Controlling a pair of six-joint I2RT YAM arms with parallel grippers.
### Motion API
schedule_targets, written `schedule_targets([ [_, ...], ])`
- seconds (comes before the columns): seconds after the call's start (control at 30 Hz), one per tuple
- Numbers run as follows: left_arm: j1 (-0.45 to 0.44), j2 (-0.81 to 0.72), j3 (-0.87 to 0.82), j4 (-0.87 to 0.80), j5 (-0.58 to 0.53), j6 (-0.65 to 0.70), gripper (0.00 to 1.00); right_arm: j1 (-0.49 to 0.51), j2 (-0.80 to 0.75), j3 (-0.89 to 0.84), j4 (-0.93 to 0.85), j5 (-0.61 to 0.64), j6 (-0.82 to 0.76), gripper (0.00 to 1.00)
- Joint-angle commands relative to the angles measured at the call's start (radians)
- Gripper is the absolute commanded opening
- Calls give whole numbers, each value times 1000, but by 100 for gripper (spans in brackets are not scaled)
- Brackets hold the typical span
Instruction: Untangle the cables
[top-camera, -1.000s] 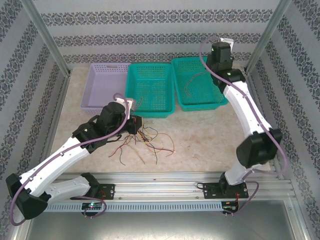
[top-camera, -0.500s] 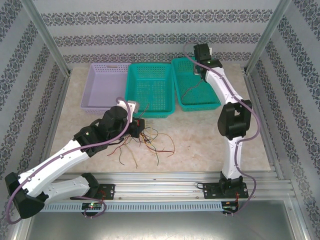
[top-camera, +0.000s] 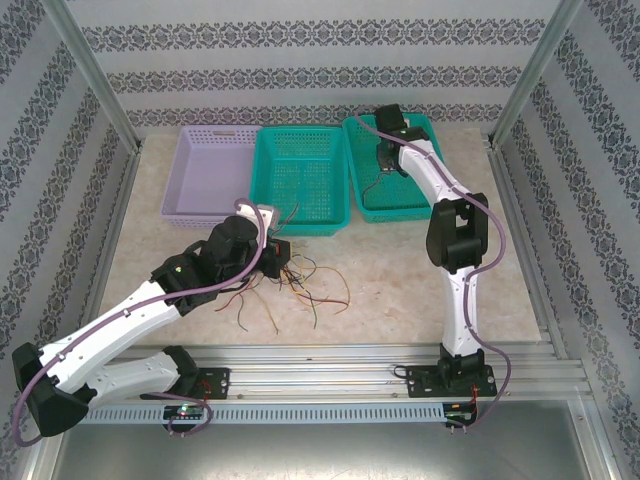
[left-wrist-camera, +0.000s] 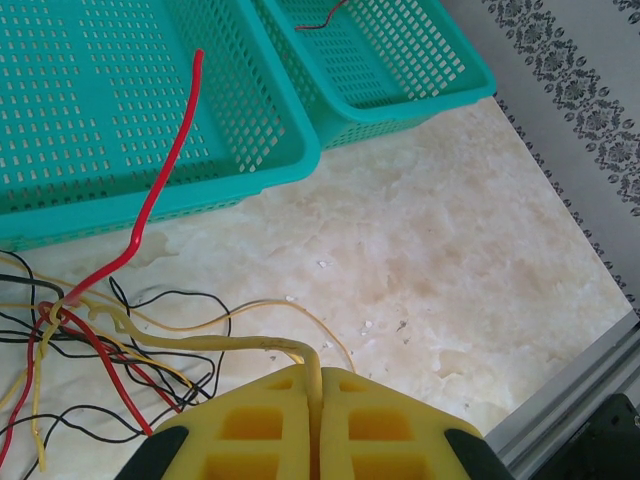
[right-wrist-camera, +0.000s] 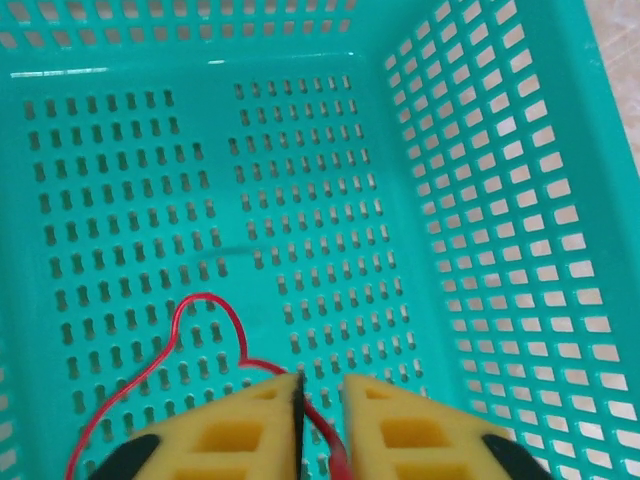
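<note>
your left gripper (left-wrist-camera: 313, 425) is clamped tight on a yellow cable (left-wrist-camera: 205, 345), fingers pressed together with the cable pinched right in the seam. that cable leads into the tangle (left-wrist-camera: 70, 320), which sits on the table (left-wrist-camera: 430, 270) just in front of the middle basket (left-wrist-camera: 255, 130) (reds, yellows and blacks all knotted up together). one red cable (left-wrist-camera: 160, 185) pokes up out of the knot and crosses the basket's front wall in the left wrist view.

your right gripper (right-wrist-camera: 320, 425) is down inside the right basket (right-wrist-camera: 500, 200), fingers cracked apart just a little. a loose red cable (right-wrist-camera: 205, 303) lies curled on the basket floor and one end of it runs through the gap between the fingers. the gap looks wider than the cable, so it isn't pinched. there's also a dark line along the inner edge of one finger, can't tell what that is.
</note>
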Motion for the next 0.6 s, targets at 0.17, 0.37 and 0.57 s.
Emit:
schedule_targets([
  [0.17, -16, -16, -2, 29, -15, -13, 0, -2, -32, 31, -56, -52, 8, 30],
  [0.37, -16, -15, 0, 29, -15, -15, 0, -1, -94, 6, -66, -67, 19, 45],
  [0.57, -17, -13, 0, 42, -10, -25, 0, 17, -252, -70, -31, -134, 49, 50],
])
